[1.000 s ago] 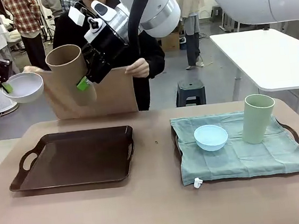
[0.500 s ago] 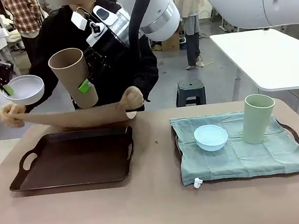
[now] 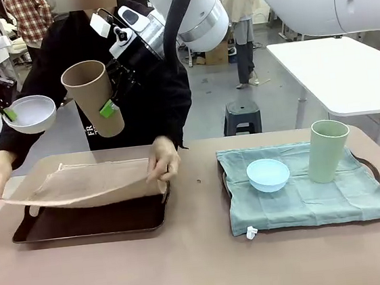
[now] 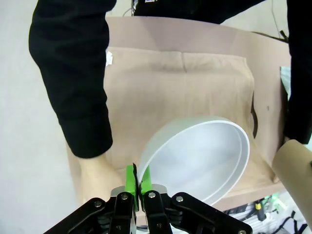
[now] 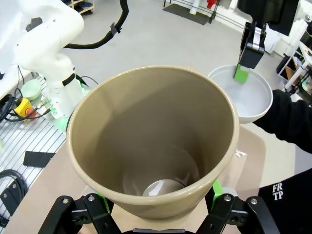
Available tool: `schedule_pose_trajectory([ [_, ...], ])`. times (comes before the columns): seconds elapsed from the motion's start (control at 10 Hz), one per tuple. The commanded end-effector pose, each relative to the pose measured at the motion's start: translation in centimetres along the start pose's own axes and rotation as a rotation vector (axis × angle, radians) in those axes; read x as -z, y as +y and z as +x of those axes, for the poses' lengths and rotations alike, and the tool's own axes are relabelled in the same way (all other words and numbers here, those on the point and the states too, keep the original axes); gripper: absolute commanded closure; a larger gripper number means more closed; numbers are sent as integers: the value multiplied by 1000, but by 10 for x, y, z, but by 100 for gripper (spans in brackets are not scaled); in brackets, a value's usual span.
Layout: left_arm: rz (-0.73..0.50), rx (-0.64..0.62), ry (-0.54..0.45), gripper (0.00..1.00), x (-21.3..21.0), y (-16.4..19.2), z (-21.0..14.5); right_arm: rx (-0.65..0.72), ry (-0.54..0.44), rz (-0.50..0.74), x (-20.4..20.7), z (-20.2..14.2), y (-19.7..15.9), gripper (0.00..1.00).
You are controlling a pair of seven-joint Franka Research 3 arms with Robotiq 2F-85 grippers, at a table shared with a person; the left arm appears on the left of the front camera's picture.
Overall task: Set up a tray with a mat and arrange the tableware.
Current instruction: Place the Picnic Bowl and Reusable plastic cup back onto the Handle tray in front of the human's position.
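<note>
Right gripper [image 3: 107, 100], raised above the table on a white arm that reaches across from the right, clamps its green pads around the tan-brown cup [image 3: 93, 96]; the cup tilts, its open mouth up and toward the left. Just left of it, at the same height, the left gripper [image 3: 8, 112] has its jaws pressed together on the rim of the white bowl [image 3: 30, 113], which hangs tipped from that pinch. From the left wrist camera the bowl [image 4: 199, 155] fills the space just past the fingertips, with a tan mat [image 4: 175, 92] spread far below it.

Beneath both grippers, a person in a black top holds the mat [image 3: 89, 184] stretched between their hands [image 3: 163, 161] over a dark tray [image 3: 89, 220]. White letters on the black top read "FR" over "TP" [image 5: 278, 191].

Well to the right of the right gripper, a second tray carries a teal cloth [image 3: 310, 190], and on it sit the light blue bowl [image 3: 268, 174] and, upright beside it, the pale green cup [image 3: 327, 150].
</note>
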State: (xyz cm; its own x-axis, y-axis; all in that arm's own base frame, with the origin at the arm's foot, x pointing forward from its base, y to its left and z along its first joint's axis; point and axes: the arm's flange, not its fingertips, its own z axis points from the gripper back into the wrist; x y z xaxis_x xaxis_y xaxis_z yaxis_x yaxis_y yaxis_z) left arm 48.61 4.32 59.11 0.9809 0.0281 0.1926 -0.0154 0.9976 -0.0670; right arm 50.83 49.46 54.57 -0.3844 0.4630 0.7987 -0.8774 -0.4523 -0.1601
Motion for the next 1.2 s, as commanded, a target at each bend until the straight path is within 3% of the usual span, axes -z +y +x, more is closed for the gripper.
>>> schedule_pose_trajectory([
  [0.0, 11, 15, -16, 100, -2, 2, -1, -11, -11, 5, -2, 4, -5, 100],
  [1.1, 11, 15, -16, 100, -2, 2, -1, -11, -11, 5, -2, 4, -5, 100],
])
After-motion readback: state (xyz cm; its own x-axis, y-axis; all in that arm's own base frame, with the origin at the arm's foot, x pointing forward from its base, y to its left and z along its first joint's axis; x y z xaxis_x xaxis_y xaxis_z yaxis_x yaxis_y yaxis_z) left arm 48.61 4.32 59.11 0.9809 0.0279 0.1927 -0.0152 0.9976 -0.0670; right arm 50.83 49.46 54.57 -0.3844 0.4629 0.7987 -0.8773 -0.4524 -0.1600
